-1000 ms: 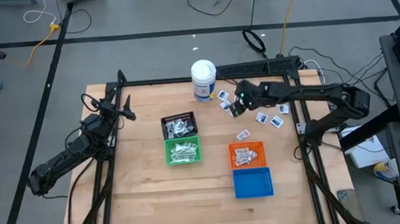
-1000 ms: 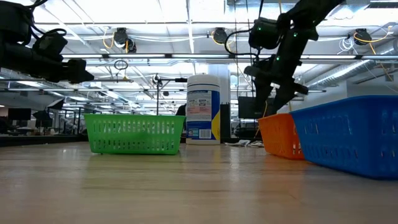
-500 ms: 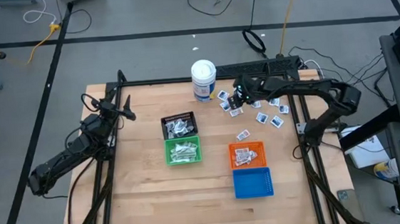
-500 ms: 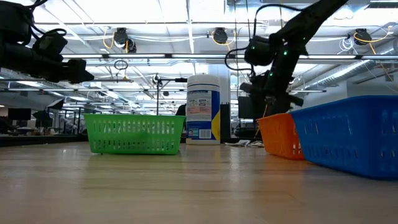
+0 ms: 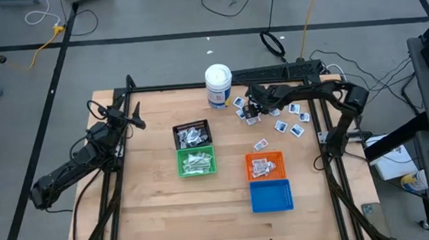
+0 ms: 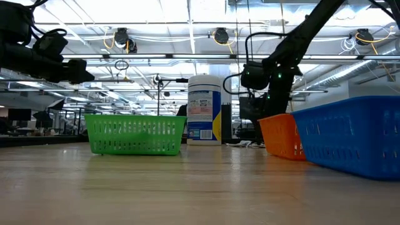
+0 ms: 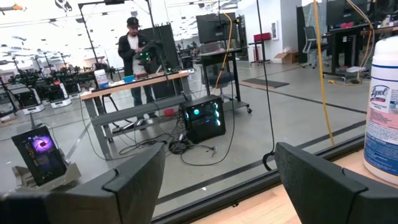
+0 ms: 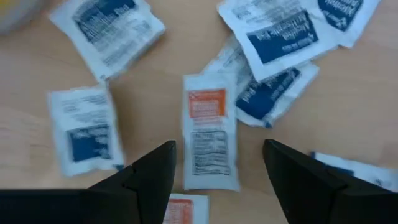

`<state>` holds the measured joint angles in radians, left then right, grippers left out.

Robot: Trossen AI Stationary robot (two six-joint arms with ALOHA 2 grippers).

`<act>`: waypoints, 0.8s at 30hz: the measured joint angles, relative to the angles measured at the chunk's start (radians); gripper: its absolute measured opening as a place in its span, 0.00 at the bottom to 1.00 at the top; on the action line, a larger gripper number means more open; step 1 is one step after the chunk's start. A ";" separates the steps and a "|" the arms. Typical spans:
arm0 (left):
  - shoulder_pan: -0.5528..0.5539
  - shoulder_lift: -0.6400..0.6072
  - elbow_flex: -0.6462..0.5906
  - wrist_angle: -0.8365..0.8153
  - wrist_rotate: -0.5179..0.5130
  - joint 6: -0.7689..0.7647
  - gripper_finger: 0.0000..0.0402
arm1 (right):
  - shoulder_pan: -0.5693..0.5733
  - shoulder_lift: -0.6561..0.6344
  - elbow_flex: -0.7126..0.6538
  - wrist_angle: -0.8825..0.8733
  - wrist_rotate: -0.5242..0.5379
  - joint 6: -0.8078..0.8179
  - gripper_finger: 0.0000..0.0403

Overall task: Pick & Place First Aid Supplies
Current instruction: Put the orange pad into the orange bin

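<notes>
The right arm reaches from the table's right edge across its far side, stretched long and low, its right hand point(image 5: 252, 111) down over a scatter of first aid packets point(image 5: 280, 119) lying loose on the wooden table point(image 5: 152, 209) beside the white canister point(image 5: 218, 86). In the right wrist view the two dark fingers point(image 8: 146, 177) stand apart, holding nothing, either side of a narrow packet with an orange label point(image 8: 209, 132) that lies flat on the wood between them. White square packets with blue print point(image 8: 107, 34) lie around it, some overlapping; whether the fingertips touch the table cannot be told. In the low view this arm slants down from above, and the right hand hangs behind the orange basket point(image 6: 282, 135).

The left arm waits folded at the table's left edge, its left hand point(image 5: 128, 117) raised off the table and pointing toward the far side. In the left wrist view its fingers point(image 7: 134, 183) are spread wide and empty, looking past the table's rim into the room, where a person point(image 7: 133, 53) stands at a desk.

More packets already lie in the black basket point(image 5: 191, 134), the green basket point(image 5: 197, 162) just beside it, and the orange basket. The blue basket point(image 5: 270, 195) touches the orange one on its near side.
</notes>
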<state>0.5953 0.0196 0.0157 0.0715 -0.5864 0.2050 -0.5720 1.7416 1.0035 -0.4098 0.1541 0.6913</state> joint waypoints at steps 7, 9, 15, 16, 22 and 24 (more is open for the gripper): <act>0.000 0.000 0.000 0.000 0.000 0.000 0.76 | -0.002 0.011 0.002 0.001 -0.014 0.003 0.45; 0.000 0.000 0.000 0.000 0.000 0.000 0.76 | -0.002 0.011 0.002 -0.002 -0.010 0.003 0.37; 0.000 0.000 0.000 0.000 0.000 0.000 0.76 | -0.002 0.011 0.002 0.001 -0.027 0.002 0.11; 0.000 0.000 0.000 0.000 0.000 0.000 0.76 | -0.002 0.011 0.002 0.002 -0.028 0.002 0.06; 0.000 0.000 0.000 0.000 0.000 0.000 0.76 | -0.002 -0.008 -0.001 -0.019 -0.065 -0.004 0.02; 0.000 0.000 0.000 0.000 0.000 0.000 0.76 | -0.003 -0.029 -0.001 -0.040 -0.074 -0.021 0.01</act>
<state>0.5950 0.0195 0.0155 0.0715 -0.5861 0.2050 -0.5745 1.7126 1.0024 -0.4493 0.0806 0.6699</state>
